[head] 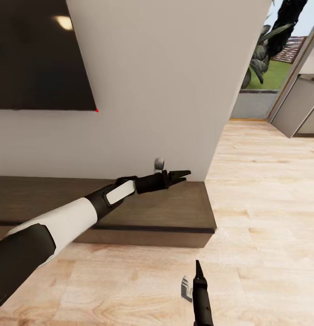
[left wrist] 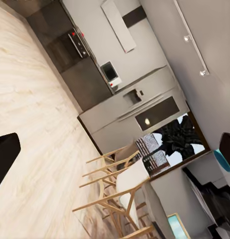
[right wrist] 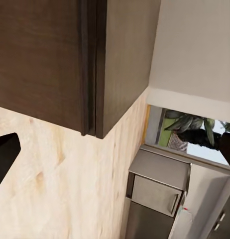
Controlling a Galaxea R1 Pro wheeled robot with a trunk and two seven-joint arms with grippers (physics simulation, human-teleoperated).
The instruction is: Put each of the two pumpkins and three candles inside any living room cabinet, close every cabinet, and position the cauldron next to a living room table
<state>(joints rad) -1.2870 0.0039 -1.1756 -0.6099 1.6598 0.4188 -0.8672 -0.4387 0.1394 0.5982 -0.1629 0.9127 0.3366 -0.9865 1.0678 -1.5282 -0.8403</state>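
long low dark brown wood-grain cabinet (head: pixel 166 217) under the wall: fronts look closed, top bare. left gripper (head: pixel 183 174) over its right end, released, empty. right gripper (head: pixel 197 267) low, state unclear. progress unjudgeable here.

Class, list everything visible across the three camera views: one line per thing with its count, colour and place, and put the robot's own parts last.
Cabinet: one, dark brown, low against the wall.
TV: one, black, on the wall above the cabinet.
Wall: white, behind the cabinet.
Floor: light wood planks.
Plant: dark green, outside the far opening.
Chairs: several, pale wood, left wrist view.
Kitchen cupboards: grey, beyond the chairs.
Left tool: one, black, above the cabinet's right end.
Right tool: one, black, over the floor.
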